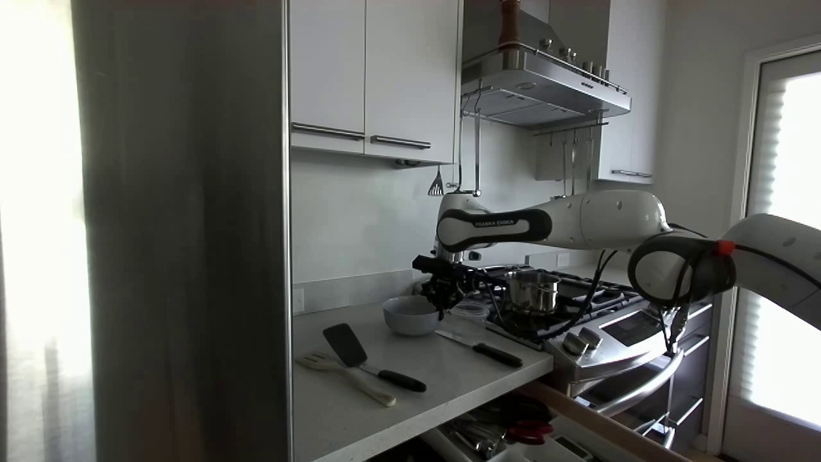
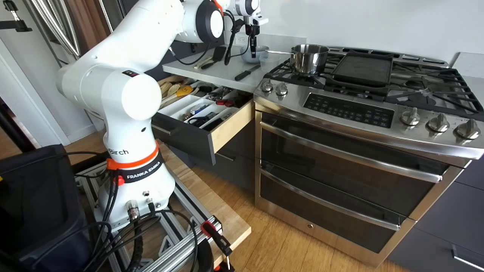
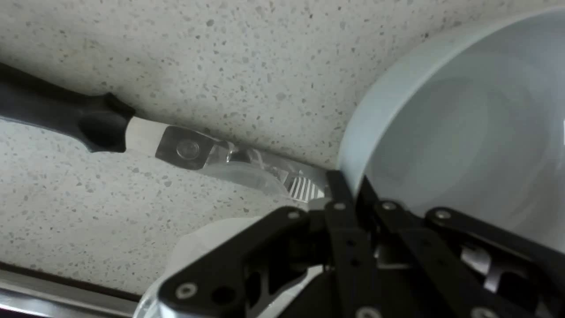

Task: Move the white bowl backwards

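The white bowl (image 1: 409,321) stands upright on the pale counter (image 1: 449,391), and it also shows in an exterior view (image 2: 247,57), partly behind the gripper. In the wrist view the white bowl (image 3: 463,132) fills the right side and is cut off by the frame edge. My gripper (image 3: 351,183) has one finger outside and one inside the bowl's near wall, closed on the rim. The gripper also shows in both exterior views (image 1: 441,313) (image 2: 253,53), pointing down at the bowl's stove-side edge.
A clear plastic container (image 1: 471,311) and a black-handled knife (image 1: 497,354) lie close beside the bowl. A black spatula (image 1: 346,346) and a wooden fork (image 1: 375,391) lie nearer the fridge (image 1: 186,231). A steel pot (image 2: 308,60) stands on the stove. An open drawer (image 2: 232,132) juts out below.
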{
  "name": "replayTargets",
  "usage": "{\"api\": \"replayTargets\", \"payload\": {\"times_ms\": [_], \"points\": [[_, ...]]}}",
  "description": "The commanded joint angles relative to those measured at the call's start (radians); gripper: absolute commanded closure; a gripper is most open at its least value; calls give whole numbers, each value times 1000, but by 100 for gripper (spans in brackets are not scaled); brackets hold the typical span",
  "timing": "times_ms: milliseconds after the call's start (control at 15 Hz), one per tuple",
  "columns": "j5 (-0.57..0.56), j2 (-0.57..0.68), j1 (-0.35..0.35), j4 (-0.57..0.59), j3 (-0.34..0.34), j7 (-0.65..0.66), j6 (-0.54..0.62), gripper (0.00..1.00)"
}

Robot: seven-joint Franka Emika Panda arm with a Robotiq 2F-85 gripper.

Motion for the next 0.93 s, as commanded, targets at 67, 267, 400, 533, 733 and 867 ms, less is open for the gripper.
{"api": "replayTargets", "payload": {"times_ms": [67, 267, 400, 533, 733, 867], "points": [[10, 18, -10, 26, -12, 78, 33, 98], [11, 21, -15, 27, -12, 97, 30, 98], [11, 22, -16, 28, -11, 104, 30, 98], [12, 24, -18, 29, -10, 111, 30, 98], [15, 25, -21, 28, -7, 111, 27, 98], [18, 25, -23, 27, -5, 108, 24, 98]]}}
